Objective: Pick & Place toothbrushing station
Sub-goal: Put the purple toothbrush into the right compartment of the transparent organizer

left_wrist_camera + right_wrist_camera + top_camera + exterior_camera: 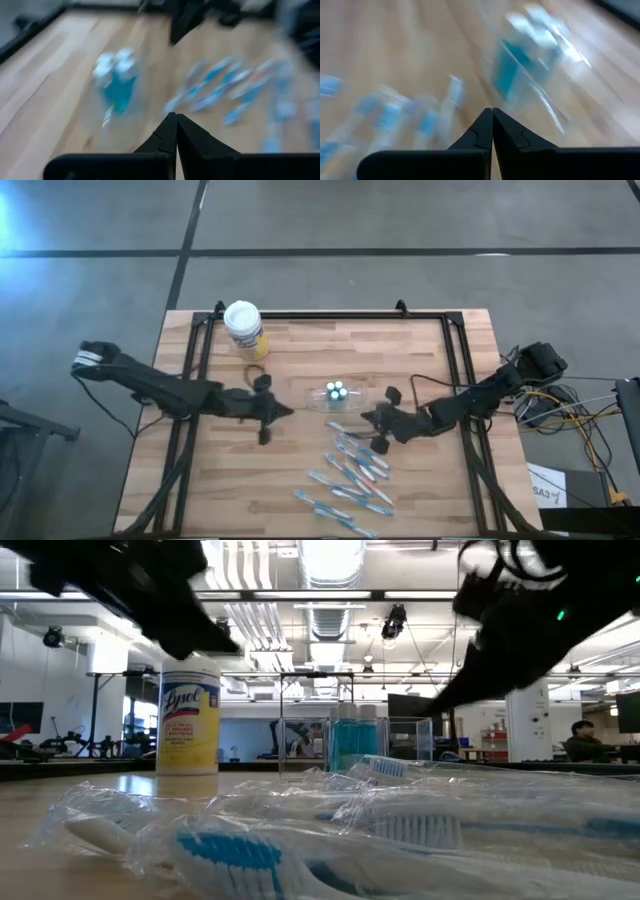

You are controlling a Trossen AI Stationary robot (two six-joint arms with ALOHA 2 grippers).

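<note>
Both grippers, left (283, 411) and right (368, 418), flank the box (335, 395), fingers pressed together and empty, probably poised for picking; toothbrushes (352, 476) lie nearby.

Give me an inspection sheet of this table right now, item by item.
Surface: wooden table, black frame rails on it.
Job's things: wrapped toothbrushes scattered at the near middle; clear box with white-capped bottles at centre.
Clutter: yellow wipes canister at the far left.
Grippers: left gripper shut, empty, left of the box; right gripper shut, empty, right of it.
Cables: bundle off the right edge.
Surroundings: lab room, seated person.
</note>
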